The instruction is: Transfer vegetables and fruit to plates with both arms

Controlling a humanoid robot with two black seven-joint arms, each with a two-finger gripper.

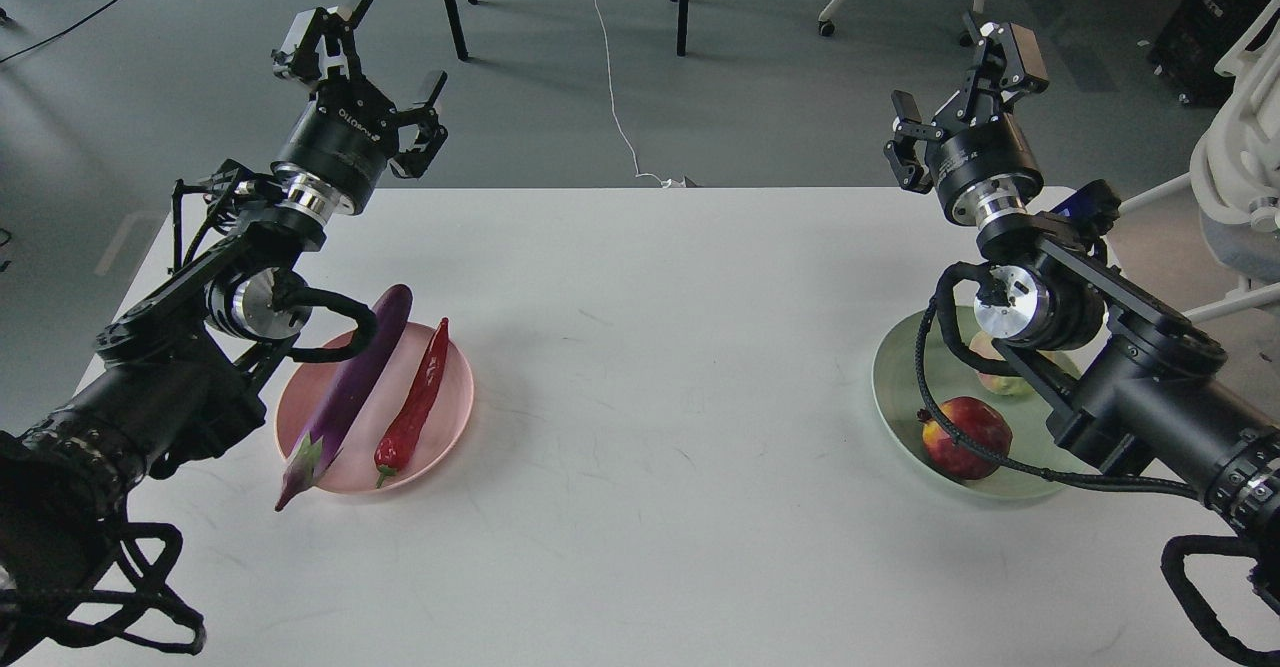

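A purple eggplant (352, 387) and a red chili pepper (416, 402) lie side by side on the pink plate (448, 392) at the left. A dark-red pomegranate (962, 437) sits on the pale green plate (898, 387) at the right. The pale green-yellow fruit (1000, 379) is on the same plate, mostly hidden behind my right arm. My left gripper (372, 57) is open and empty, held high beyond the table's far left edge. My right gripper (958, 82) is open and empty, raised beyond the far right edge.
The white table (650, 367) spreads between the two plates. Chair and table legs (683, 2) and a white cable (610, 67) are on the grey floor beyond. A white chair (1240, 177) stands at the right edge.
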